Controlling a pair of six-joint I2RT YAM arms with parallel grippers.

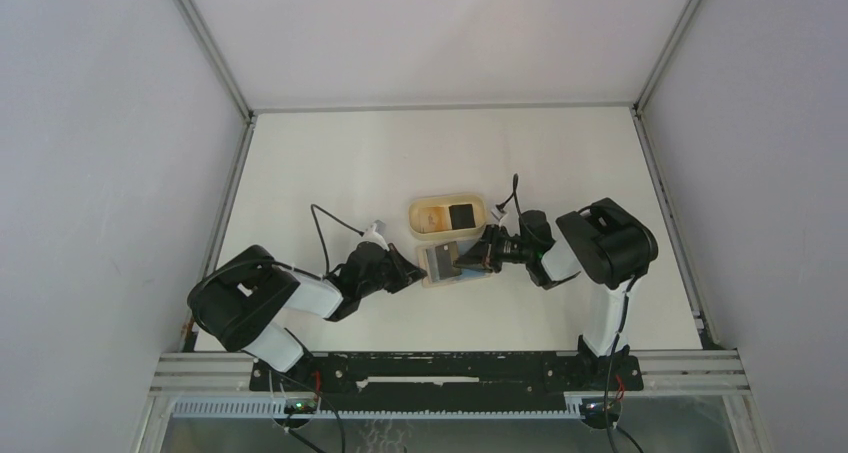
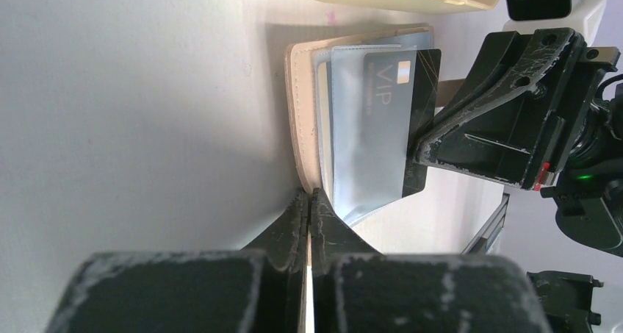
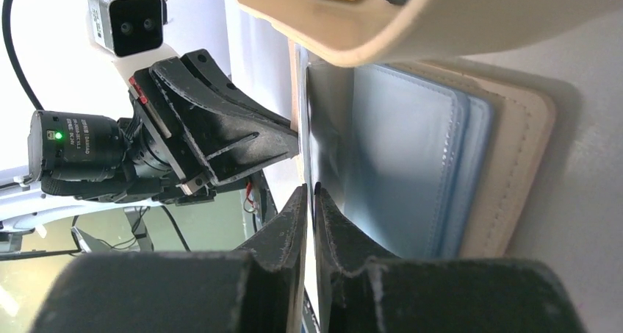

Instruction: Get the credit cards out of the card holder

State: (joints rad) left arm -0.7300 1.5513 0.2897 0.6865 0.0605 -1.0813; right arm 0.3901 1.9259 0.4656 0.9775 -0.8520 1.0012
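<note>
The beige card holder (image 1: 442,268) lies open on the table, its clear bluish sleeves facing up. My left gripper (image 1: 408,270) is shut on its beige left edge (image 2: 300,138), at the fingertips (image 2: 309,195). A dark card marked VIP (image 2: 393,112) sticks partway out of a sleeve toward the right. My right gripper (image 1: 468,260) is shut on that card's right edge, with its tips meeting on the card (image 3: 311,188). The card holder's beige cover (image 3: 525,164) and sleeves (image 3: 400,156) show in the right wrist view. A black card (image 1: 462,215) lies in the tray.
An oval tan tray (image 1: 425,209) stands just behind the card holder, close above both grippers; its rim (image 3: 441,17) fills the top of the right wrist view. White walls enclose the table on three sides.
</note>
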